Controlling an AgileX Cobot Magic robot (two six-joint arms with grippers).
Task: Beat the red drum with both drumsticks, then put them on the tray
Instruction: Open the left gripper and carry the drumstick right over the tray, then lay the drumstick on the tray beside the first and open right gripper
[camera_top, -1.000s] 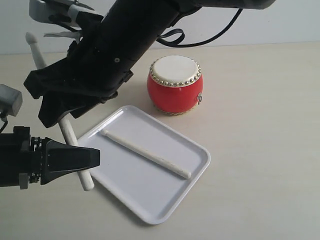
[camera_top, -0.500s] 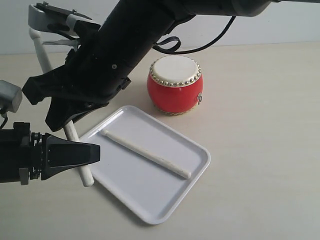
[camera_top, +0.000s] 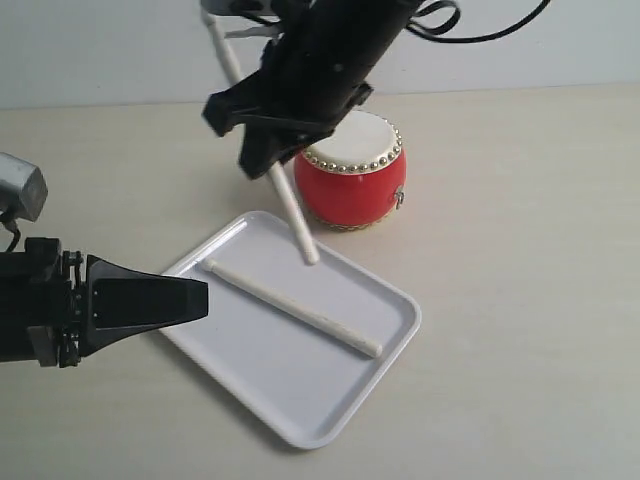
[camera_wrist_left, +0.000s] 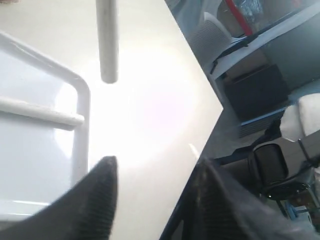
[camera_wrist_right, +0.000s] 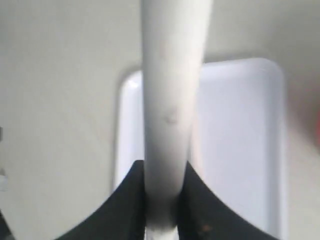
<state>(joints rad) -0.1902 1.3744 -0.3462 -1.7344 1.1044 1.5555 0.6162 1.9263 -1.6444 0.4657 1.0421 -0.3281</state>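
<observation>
The red drum (camera_top: 350, 185) stands behind the white tray (camera_top: 300, 400). One drumstick (camera_top: 290, 305) lies diagonally on the tray and also shows in the left wrist view as a drumstick (camera_wrist_left: 40, 112) on the tray (camera_wrist_left: 82, 130). My right gripper (camera_top: 268, 150) reaches across from the back, shut on the second drumstick (camera_top: 295, 215), whose tip hangs over the tray's far edge. In the right wrist view the right gripper (camera_wrist_right: 165, 172) clamps that drumstick (camera_wrist_right: 170, 100) above the tray (camera_wrist_right: 240, 150). My left gripper (camera_top: 190, 300) stays low at the left, and the left gripper (camera_wrist_left: 157, 170) is open and empty.
The pale tabletop (camera_top: 520, 300) stretches to the right of the tray and drum. In the left wrist view the table's edge (camera_wrist_left: 210, 120) drops off to chairs (camera_wrist_left: 270, 165) and office clutter beyond. The right arm's dark body (camera_top: 330, 60) hangs over the drum's back left.
The right arm has swung to the right with the drumstick, from beside my left gripper to over the tray's far edge. The left arm has stayed low at the left.
</observation>
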